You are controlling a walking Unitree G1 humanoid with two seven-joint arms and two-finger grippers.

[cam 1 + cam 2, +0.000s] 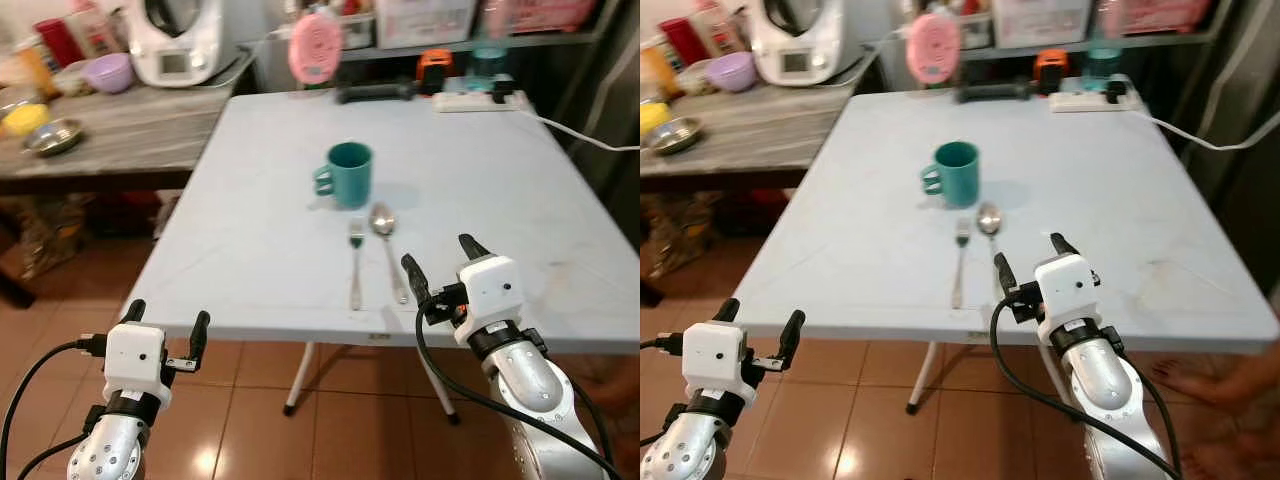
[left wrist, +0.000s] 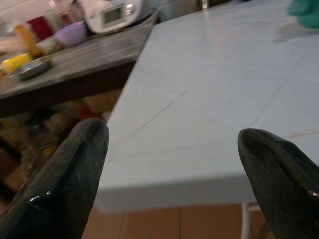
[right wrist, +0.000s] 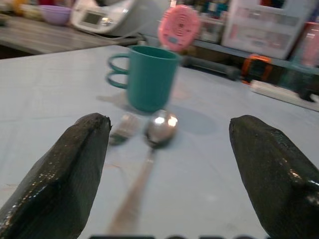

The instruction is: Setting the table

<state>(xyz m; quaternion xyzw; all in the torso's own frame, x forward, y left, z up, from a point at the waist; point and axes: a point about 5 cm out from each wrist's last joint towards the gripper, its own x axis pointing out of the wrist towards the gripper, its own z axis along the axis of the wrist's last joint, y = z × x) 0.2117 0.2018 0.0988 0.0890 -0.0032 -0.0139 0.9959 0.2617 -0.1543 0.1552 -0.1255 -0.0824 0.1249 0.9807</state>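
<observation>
Table: pale blue-white folding table [image 1: 250, 250], pretty much bare apart from the place setting near the middle and some stuff along the far edge.

Mug: teal mug [image 1: 348, 174] standing upright around the middle of the table, handle pointing to the robot's left.

Fork: fork [image 1: 356, 262] lying flat just in front of the mug, tines toward the mug, handle running back toward the near edge.

Spoon: spoon [image 1: 387, 246] right beside the fork on the robot's right, bowl near the mug, handle angled toward the near edge. The two look close but not touching.

Right gripper: right gripper [image 1: 441, 254] is up at the near table edge, just past the spoon handle's end, fingers [image 3: 70, 174] spread wide apart with nothing between them. Its wrist view looks straight at the spoon, fork and mug.

Left gripper: left gripper [image 1: 166, 321] sits lower, off the near left corner of the table over the tiled floor [image 1: 330, 430], fingers apart too and holding nothing.

Far edge: white power strip [image 1: 478, 99] with a cord trailing off, plus a pink round gadget [image 1: 315, 46] behind the table.

Side counter: wooden counter [image 1: 130, 130] on the robot's left with a purple bowl [image 1: 108, 72], a metal dish [image 1: 52, 137] and a white appliance [image 1: 178, 40].
</observation>
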